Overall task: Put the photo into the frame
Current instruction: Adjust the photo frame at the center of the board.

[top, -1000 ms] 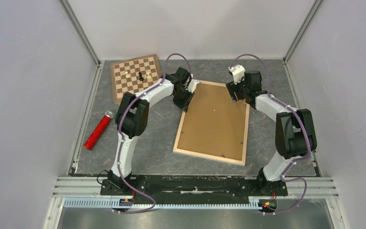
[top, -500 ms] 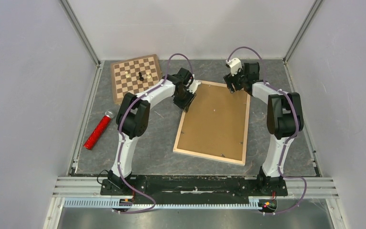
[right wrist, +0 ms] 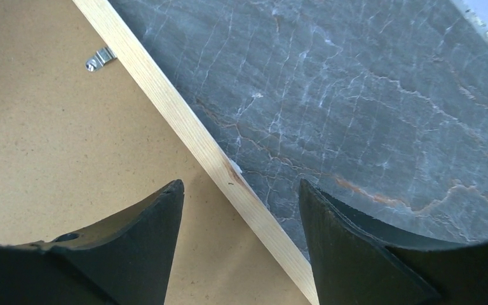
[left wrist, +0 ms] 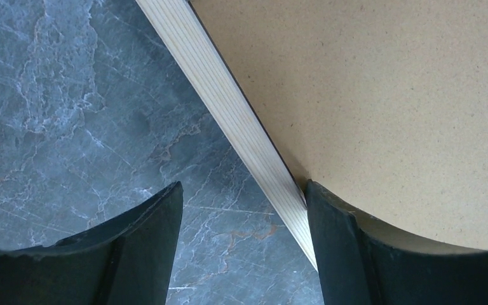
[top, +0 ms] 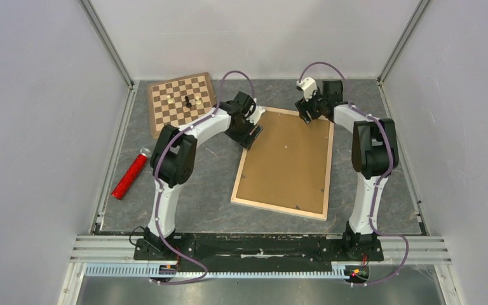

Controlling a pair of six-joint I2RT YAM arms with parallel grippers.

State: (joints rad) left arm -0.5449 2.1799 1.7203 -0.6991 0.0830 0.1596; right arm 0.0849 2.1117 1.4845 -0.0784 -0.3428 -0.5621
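The grey marbled table (top: pixel 216 184) fills the middle of the top view. The frame (top: pixel 278 209) lies flat on it, right of centre and slightly tilted, with the brown backing board (top: pixel 289 159) facing up inside its wooden bars. The chessboard (top: pixel 181 101) sits at the upper left, carrying a few pieces. The left gripper (left wrist: pixel 241 194) stands at the frame's upper left edge, its fingers spread wide astride the bar and holding nothing. The right gripper (right wrist: pixel 240 187) stands at the frame's upper edge, its fingers likewise apart over the bar and holding nothing. A red cylinder (top: pixel 130 175) lies at the left.

Frame (top: pixel 278 208) flat, back up (pale wood)
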